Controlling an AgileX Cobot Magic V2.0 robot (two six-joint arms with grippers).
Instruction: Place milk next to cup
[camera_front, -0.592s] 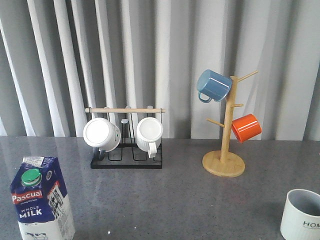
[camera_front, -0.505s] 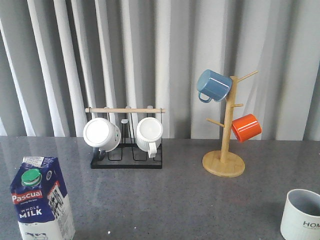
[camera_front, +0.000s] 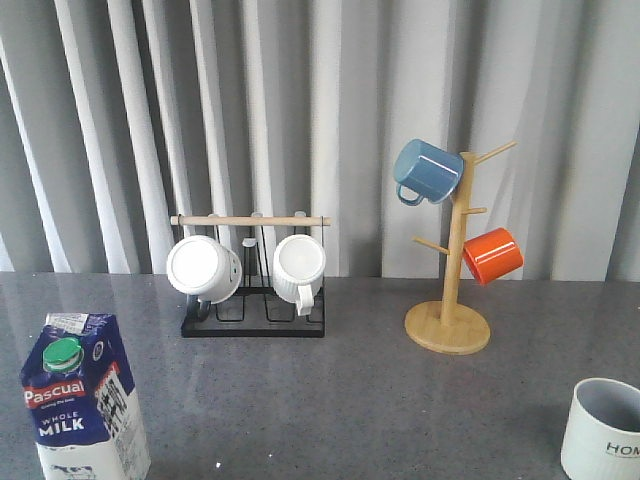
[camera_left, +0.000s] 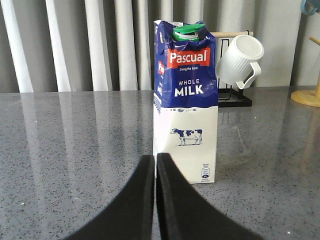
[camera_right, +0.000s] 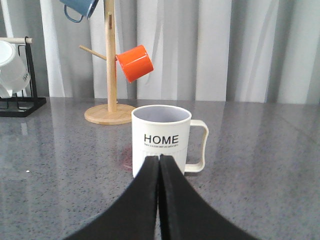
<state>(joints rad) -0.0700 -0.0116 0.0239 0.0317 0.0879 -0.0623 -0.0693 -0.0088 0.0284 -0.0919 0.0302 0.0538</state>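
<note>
The milk, a tall blue-and-white carton with a green cap, stands upright at the table's front left. In the left wrist view the milk stands just beyond my left gripper, which is shut and empty. The cup, a smooth white mug lettered HOME, stands at the front right. In the right wrist view the cup stands just beyond my right gripper, which is shut and empty, its handle to the right. Neither gripper shows in the front view.
A black rack with a wooden bar holds two plain white mugs at the back centre-left. A wooden mug tree with a blue mug and an orange mug stands at the back right. Grey curtains hang behind.
</note>
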